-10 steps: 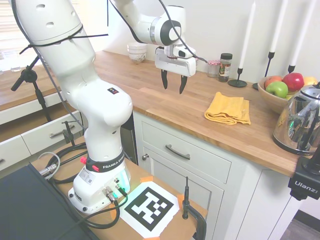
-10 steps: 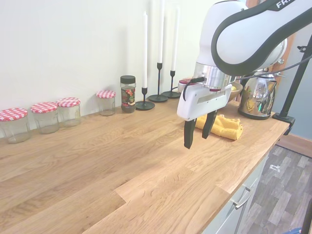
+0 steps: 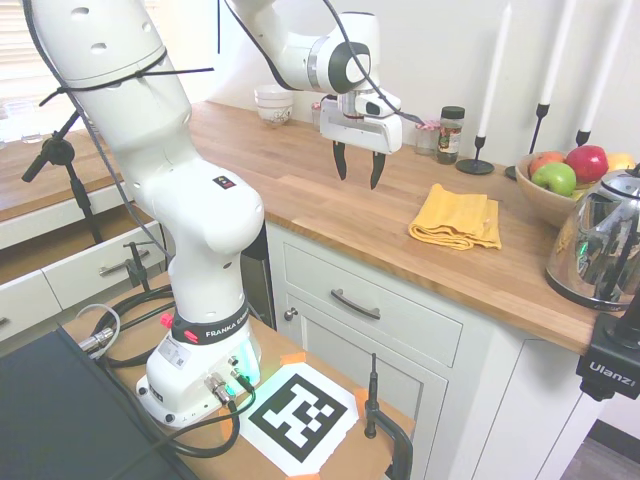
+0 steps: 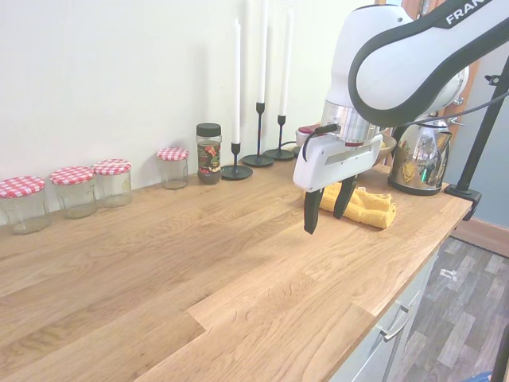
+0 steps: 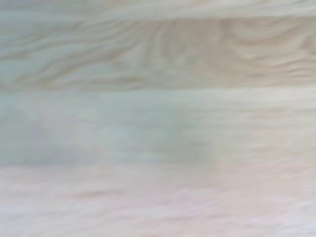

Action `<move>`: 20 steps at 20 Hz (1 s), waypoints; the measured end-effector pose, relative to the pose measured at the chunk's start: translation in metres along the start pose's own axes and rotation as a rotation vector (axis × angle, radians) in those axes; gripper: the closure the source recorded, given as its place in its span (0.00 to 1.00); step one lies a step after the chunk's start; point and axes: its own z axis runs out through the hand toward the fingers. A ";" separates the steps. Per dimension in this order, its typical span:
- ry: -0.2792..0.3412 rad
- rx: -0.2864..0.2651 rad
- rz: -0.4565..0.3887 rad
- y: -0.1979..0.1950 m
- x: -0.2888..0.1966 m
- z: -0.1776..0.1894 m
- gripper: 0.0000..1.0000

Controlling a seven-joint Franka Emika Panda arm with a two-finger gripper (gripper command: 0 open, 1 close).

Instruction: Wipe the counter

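Your white two-finger gripper [image 3: 359, 166] hangs open and empty above the long warm-brown butcher-block counter [image 3: 300, 190], near the untouched folded yellow cloth [image 3: 456, 217], so wiping has apparently not yet begun.

Smooth satin wood counter [image 4: 199, 263]; soft yellow cloth [image 3: 455, 217]; glossy metal kettle [image 3: 598, 240]

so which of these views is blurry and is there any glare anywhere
The wrist view is the soft one: only smeared wood grain of the counter, nothing sharp. Both exterior views are in focus. In the first exterior view the kettle carries bright reflections and the window at top left is washed out. In the second exterior view the hand is crisp and the light is even and soft.
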 end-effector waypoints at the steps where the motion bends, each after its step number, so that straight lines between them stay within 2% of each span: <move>1: 0.002 0.004 0.016 0.004 0.008 0.001 0.00; 14: 0.034 0.027 0.175 0.085 0.131 0.007 0.00; 20: 0.053 0.021 0.218 0.117 0.168 0.018 0.00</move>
